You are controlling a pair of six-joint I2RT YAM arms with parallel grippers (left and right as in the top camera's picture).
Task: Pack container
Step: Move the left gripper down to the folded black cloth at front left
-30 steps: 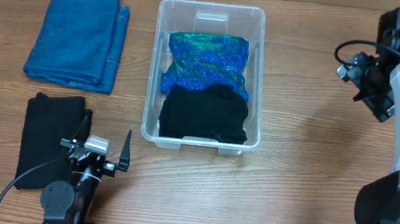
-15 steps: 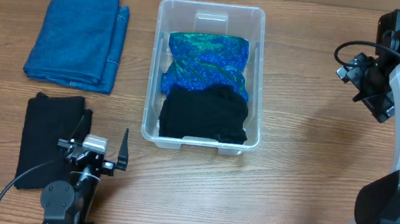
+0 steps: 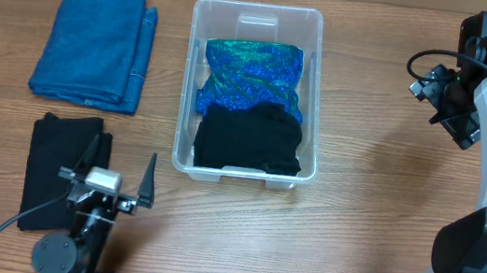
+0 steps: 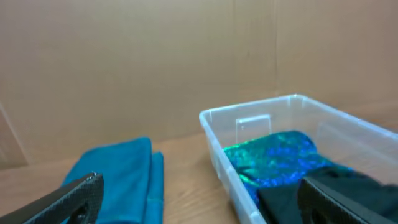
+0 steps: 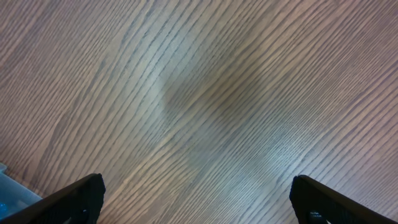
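Overhead, my left pincer (image 3: 123, 166) stands released and empty beside the black cloth (image 3: 55, 168), likely ready to pack it into the container (image 3: 260, 9), while my right pincer (image 5: 196, 193), also released, waits aside.

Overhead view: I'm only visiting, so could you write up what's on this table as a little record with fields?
Container: clear plastic bin, no lid
Inside: sparkly blue-green cloth at the far end, packed black cloth at the near end
Outside, to its left: folded blue towel, loose black cloth
Left gripper: open, empty, near the loose black cloth
Right gripper: open, empty, over the wooden table
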